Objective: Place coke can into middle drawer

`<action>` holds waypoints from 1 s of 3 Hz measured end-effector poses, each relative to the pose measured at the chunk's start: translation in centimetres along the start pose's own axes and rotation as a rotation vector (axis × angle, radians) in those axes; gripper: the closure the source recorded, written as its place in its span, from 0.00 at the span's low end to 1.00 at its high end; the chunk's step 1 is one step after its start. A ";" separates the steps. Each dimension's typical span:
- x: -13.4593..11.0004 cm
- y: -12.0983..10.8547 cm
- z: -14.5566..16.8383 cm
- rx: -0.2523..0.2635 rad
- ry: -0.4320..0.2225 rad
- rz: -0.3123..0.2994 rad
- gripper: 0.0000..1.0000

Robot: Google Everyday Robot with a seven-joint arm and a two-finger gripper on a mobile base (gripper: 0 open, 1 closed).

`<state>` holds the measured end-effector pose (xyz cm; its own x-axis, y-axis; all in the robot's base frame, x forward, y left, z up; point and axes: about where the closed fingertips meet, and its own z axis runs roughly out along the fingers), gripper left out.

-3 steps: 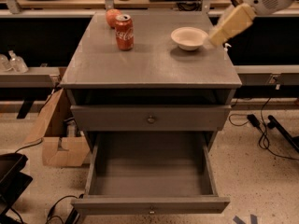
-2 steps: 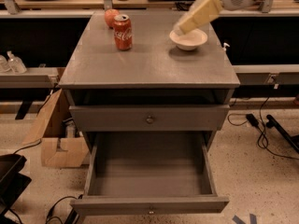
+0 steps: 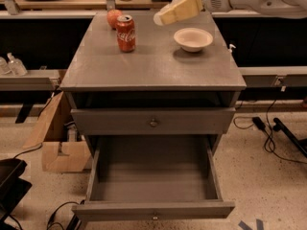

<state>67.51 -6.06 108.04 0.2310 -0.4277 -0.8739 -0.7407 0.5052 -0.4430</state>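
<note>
The red coke can (image 3: 126,33) stands upright at the back left of the grey cabinet top (image 3: 153,68), just in front of a reddish apple (image 3: 113,18). The middle drawer (image 3: 154,210) is pulled wide open at the bottom, and its inside holds nothing. The drawer above it (image 3: 153,122) is shut. My gripper (image 3: 163,17), pale yellow on a white arm reaching in from the upper right, hangs above the back of the top. It is to the right of the can and apart from it.
A white bowl (image 3: 193,39) sits at the back right of the top, under the arm. A cardboard box (image 3: 55,138) stands on the floor to the left of the cabinet. Cables (image 3: 268,133) lie on the floor at right. Clear bottles (image 3: 12,63) stand on a left shelf.
My gripper has swung left, from right of the bowl, over it, to between the bowl and the can. The can, apple, bowl and drawers have not moved.
</note>
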 end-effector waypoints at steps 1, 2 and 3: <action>0.0 0.0 0.0 0.000 0.000 0.000 0.00; 1.5 -1.0 5.0 -0.026 -0.046 0.031 0.00; 4.6 -2.5 14.8 -0.040 -0.128 0.105 0.00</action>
<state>79.79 1.82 102.23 0.2275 -0.2742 -0.9344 -0.7890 0.5104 -0.3419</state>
